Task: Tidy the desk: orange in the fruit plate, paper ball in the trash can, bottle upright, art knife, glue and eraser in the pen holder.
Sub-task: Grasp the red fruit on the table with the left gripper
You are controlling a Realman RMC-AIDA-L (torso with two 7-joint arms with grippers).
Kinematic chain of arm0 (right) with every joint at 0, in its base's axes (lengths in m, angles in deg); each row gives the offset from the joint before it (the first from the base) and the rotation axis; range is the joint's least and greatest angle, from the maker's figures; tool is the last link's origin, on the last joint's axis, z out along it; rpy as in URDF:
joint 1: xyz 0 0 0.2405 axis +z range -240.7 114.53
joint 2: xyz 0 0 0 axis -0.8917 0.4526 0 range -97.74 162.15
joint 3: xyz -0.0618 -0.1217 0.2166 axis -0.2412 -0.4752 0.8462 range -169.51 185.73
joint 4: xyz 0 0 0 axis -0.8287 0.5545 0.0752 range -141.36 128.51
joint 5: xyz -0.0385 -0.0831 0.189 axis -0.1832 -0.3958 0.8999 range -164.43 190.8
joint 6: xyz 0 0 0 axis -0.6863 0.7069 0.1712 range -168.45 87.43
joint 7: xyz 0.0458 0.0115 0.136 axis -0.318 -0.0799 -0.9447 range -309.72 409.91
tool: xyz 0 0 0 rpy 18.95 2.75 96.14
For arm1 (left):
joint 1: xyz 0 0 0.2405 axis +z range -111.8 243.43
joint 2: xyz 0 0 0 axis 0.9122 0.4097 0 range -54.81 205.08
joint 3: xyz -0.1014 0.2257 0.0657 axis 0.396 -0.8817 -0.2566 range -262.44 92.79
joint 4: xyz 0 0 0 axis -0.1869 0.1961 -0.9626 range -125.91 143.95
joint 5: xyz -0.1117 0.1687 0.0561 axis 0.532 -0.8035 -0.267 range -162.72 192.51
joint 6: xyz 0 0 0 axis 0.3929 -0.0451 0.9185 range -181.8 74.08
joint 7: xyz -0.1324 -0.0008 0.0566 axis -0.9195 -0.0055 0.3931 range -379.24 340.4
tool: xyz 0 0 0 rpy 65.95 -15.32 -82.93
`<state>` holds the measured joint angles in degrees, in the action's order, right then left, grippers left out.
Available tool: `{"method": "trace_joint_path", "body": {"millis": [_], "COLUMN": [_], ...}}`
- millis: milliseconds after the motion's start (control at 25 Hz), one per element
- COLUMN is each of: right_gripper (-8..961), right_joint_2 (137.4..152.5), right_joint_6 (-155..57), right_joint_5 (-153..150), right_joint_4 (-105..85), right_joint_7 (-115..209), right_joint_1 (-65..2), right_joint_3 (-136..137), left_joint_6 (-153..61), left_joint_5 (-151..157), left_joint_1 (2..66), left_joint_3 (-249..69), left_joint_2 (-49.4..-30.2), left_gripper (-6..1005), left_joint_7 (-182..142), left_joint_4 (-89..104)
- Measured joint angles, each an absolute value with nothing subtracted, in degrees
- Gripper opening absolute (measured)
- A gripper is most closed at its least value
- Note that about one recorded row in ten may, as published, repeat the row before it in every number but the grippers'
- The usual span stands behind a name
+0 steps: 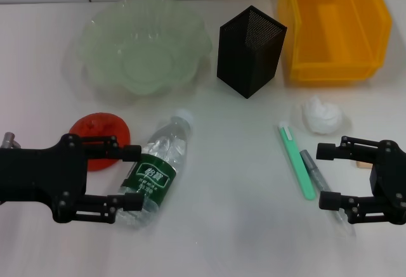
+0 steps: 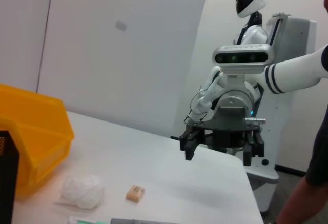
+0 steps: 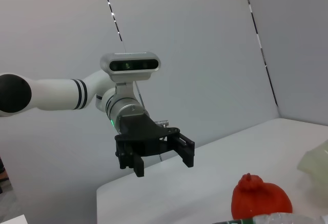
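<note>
Three containers line the far table edge, none holding anything: fruit plate [image 1: 144,45] at 11 o'clock, pen holder [image 1: 250,51] at 12, trash can [image 1: 332,26] at 1. Left gripper [image 1: 131,177], jaws wide, flanks the lying bottle [image 1: 156,170]; right gripper [image 1: 328,175], jaws wide, hovers by the pens.

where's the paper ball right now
In the head view the paper ball lies on the table on the robot's right, just in front of the trash can and beyond the right gripper.
</note>
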<state>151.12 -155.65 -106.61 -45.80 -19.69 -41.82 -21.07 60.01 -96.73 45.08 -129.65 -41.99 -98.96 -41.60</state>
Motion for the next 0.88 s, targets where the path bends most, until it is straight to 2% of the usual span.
{"method": "trace_joint_path", "body": {"millis": [120, 280, 400, 480, 760, 880], "right_gripper": [832, 832, 833, 833, 832, 832], "right_joint_2": [151.12, 151.12, 151.12, 151.12, 151.12, 151.10], "right_joint_6": [-155.6, -155.7, -155.7, -155.7, -155.7, -155.7], "right_joint_5": [-106.6, -106.6, -106.6, -106.5, -106.5, -106.3], "right_joint_4": [-45.8, -45.8, -45.9, -46.1, -45.8, -45.8], "right_joint_7": [-19.7, -19.7, -19.7, -19.7, -19.7, -19.7], "right_joint_1": [-41.8, -41.8, -41.8, -41.8, -42.0, -42.2], "right_joint_3": [-21.1, -21.1, -21.1, -21.1, -20.9, -20.7], "left_joint_6": [59.5, 58.1, 55.1, 52.3, 50.2, 47.8], "left_joint_5": [-96.8, -97.1, -99.4, -103.7, -114.2, -121.1], "left_joint_1": [44.8, 42.9, 41.6, 40.6, 37.8, 37.1], "left_joint_3": [-129.5, -129.0, -128.9, -128.6, -127.4, -127.4], "left_joint_2": [-41.42, -38.88, -38.03, -38.24, -38.45, -40.02], "left_gripper": [765, 765, 765, 765, 766, 766], "left_joint_7": [-99.3, -103.2, -107.7, -112.2, -119.2, -119.8], "left_joint_4": [-41.8, -42.8, -47.3, -54.0, -59.4, -59.2]}}
